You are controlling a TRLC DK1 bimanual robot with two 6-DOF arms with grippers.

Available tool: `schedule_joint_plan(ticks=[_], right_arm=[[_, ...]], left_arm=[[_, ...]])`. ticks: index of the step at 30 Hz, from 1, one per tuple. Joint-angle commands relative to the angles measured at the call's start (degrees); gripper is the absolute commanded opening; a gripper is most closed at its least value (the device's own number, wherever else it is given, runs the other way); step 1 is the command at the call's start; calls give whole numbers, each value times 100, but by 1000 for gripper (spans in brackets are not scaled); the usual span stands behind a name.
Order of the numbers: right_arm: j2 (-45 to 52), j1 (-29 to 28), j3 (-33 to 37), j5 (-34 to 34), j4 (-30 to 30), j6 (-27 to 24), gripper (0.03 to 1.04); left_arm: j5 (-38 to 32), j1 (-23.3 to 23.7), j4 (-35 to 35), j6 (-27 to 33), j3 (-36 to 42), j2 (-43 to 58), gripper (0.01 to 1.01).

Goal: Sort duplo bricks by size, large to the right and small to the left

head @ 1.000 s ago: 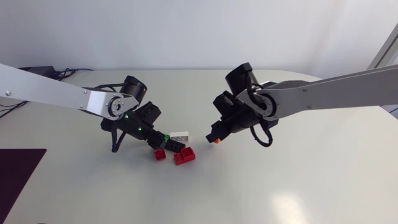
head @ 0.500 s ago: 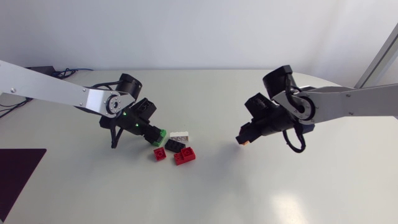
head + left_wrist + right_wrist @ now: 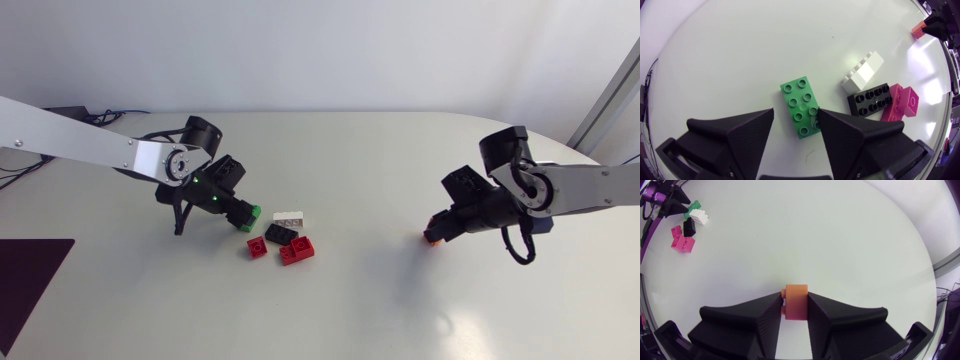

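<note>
The white table (image 3: 350,300) takes up most of what I see, with both arms stretched out over it. The left arm (image 3: 90,148) comes in from the left side and slopes down toward the middle. The right arm (image 3: 590,188) comes in from the right and stays on its own half, well away from the other.

The left gripper (image 3: 796,112) is down at the table with its fingers spread. The green brick (image 3: 801,106) lies flat between them, studs up. One finger seems to touch its edge, while a gap shows on the other side, so it is not clamped. The right gripper (image 3: 795,297) is closed on the orange brick (image 3: 796,305), one finger pressed against each side. It holds the brick low over the right part of the table, and I cannot tell whether the brick touches the surface.

Near the middle of the table, just past the green brick, sits a small cluster. The white brick (image 3: 288,217) lies closest to the green one. The black brick (image 3: 280,233) is beside it. The larger red brick (image 3: 297,250) sits right by the black one, and the small red brick (image 3: 258,247) is just beside that, on the left arm's side
</note>
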Motion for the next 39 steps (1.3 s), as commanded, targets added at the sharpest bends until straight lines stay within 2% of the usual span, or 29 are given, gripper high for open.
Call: schedule_joint_plan(ticks=[1,4,6,9,12,16,17,18,21,25,29,35,39], right_arm=[[-81,-74,-214,-72,77,-177,259],[-125,-74,-249,-72,77,-168,289],[-169,-74,-249,-72,77,-133,407],[-186,-74,-249,-72,77,-115,477],[-204,-74,-240,-72,50,-89,677],[-389,-74,-293,-72,50,-63,780],[-476,-74,-311,-72,50,-54,797],[-564,-74,-328,-72,50,-54,800],[-828,-74,-381,-72,50,-54,811],[-1083,-82,-460,-72,50,-54,838],[-1188,-126,-530,-72,68,-71,838],[-1320,-284,-636,-177,68,-133,839],[-1364,-320,-697,-212,68,-142,859]], left_arm=[[-77,-70,-298,-6,6,116,700],[-77,-132,-509,-190,138,116,733],[-68,-184,-632,-270,208,116,741],[-59,-272,-746,-393,305,116,741],[-68,-360,-764,-445,375,195,739],[-94,-395,-781,-463,569,538,730],[-129,-404,-781,-463,595,600,666],[-165,-413,-781,-463,630,643,566],[-226,-448,-781,-472,692,705,507],[-472,-448,-781,-586,797,793,369],[-683,-413,-526,-542,674,679,284],[-674,-448,-272,-296,455,-148,266],[-569,-861,-113,-94,498,-684,266]])
